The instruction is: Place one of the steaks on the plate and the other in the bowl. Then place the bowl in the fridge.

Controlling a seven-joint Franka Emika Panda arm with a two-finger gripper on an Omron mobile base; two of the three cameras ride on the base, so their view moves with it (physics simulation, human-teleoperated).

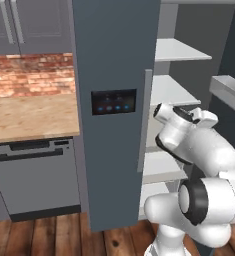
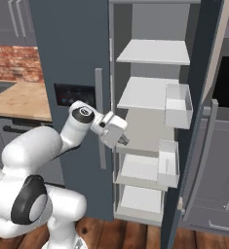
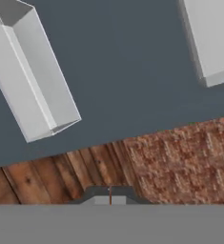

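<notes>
The hand (image 2: 124,141) hangs pinched together and empty just in front of the fridge (image 1: 114,60), whose right door stands open on bare shelves — no bowl shows there, so it risks leaving the fridge unloaded.

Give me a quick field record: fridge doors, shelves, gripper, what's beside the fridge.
fridge: right door swung open, left door shut
shelves: white, bare where visible
door bins: white, on the open door's inner face, look empty
gripper: shut, nothing held, in front of the open compartment
control panel: black with small lights, on the shut door
dishwasher: grey, left of fridge, under the wooden counter
</notes>
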